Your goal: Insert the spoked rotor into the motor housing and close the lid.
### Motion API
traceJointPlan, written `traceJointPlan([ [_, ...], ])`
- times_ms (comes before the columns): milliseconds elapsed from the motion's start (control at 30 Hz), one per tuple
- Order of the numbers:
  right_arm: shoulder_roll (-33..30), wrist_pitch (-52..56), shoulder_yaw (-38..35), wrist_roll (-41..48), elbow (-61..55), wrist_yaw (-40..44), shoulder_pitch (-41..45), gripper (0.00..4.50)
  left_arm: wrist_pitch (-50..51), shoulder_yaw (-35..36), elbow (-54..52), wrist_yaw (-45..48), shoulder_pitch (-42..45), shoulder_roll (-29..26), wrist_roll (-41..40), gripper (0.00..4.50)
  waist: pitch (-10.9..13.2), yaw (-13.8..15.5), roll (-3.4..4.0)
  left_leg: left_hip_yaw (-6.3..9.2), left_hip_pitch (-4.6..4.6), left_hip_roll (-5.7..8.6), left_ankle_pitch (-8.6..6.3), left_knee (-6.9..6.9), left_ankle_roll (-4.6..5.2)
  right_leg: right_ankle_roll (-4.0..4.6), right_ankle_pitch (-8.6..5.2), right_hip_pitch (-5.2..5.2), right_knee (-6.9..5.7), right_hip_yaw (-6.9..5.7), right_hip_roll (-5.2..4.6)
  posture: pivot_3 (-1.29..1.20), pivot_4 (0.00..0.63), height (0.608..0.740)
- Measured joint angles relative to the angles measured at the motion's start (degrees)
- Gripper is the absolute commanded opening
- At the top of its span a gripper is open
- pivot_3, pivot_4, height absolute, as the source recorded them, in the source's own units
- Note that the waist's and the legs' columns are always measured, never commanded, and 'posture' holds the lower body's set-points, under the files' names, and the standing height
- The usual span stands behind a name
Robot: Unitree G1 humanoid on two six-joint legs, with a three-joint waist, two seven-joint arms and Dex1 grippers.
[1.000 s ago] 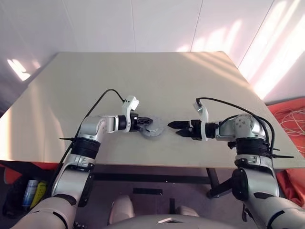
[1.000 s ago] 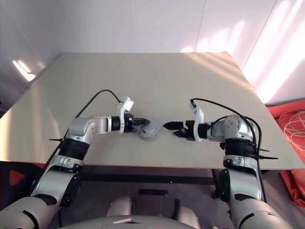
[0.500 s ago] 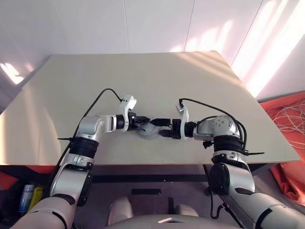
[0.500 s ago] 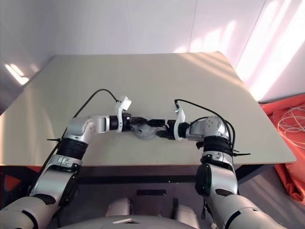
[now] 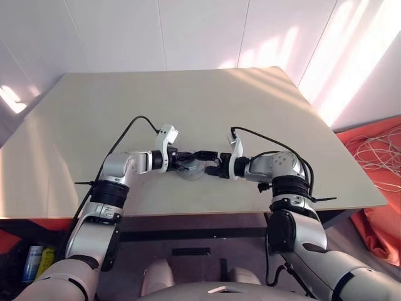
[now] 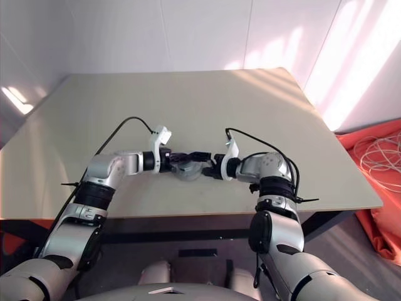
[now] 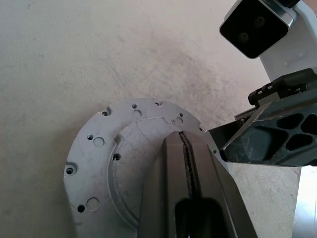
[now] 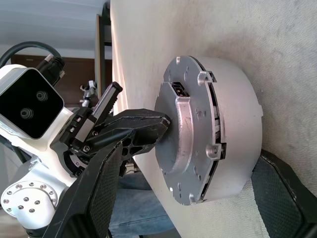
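Note:
The motor housing, a short silver-grey cylinder, sits on the table near its front edge and also shows in the head views. The lid, a silver disc with small screw holes, lies on top of it. My left gripper is shut, its fingertips resting on the lid's raised centre. My right gripper is open, with one finger on each side of the housing. The spoked rotor is hidden.
The beige table stretches far behind the housing, and its front edge lies just below the arms. On the floor to the right are an orange cloth and white cables.
My right gripper has moved left, up to the housing, and its open fingers now straddle it. The left gripper has stayed on the lid. The head camera has shifted.

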State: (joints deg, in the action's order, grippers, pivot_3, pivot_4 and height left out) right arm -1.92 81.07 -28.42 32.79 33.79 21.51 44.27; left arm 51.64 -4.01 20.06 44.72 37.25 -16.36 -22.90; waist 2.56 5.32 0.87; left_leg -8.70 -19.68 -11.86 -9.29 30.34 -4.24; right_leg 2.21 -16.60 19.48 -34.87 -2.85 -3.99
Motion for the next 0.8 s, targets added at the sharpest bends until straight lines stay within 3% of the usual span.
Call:
traceJointPlan([
  [200,-0.07,-1.94,-0.15,-0.37,0.18,-1.17,0.0,2.19,-0.5,0.73,-0.24,-0.04,0.12,0.01,-0.06,0.0,0.02,0.1,0.02,0.01,-0.54,0.0,0.03,0.01,-0.02,-0.16,0.19,0.57,-0.01,0.01,0.09,0.0,0.0,0.74],
  [267,-0.13,-2.3,-0.81,0.69,0.15,-0.29,0.27,1.78,-1.0,1.63,-0.32,-0.25,0.27,-0.25,-0.07,0.0,0.01,0.09,0.04,0.01,-0.61,0.02,0.0,0.01,0.03,-0.16,0.2,0.62,0.01,0.01,0.24,0.0,0.0,0.74],
  [800,-0.23,-4.58,0.23,0.85,0.85,-0.32,0.84,1.67,-1.62,2.11,-0.37,-1.02,0.22,-0.36,-0.01,0.0,0.0,0.36,0.07,-0.02,-0.52,-0.19,-0.03,0.03,0.07,-0.12,0.19,0.52,-0.01,-0.04,0.6,0.0,0.0,0.74],
])
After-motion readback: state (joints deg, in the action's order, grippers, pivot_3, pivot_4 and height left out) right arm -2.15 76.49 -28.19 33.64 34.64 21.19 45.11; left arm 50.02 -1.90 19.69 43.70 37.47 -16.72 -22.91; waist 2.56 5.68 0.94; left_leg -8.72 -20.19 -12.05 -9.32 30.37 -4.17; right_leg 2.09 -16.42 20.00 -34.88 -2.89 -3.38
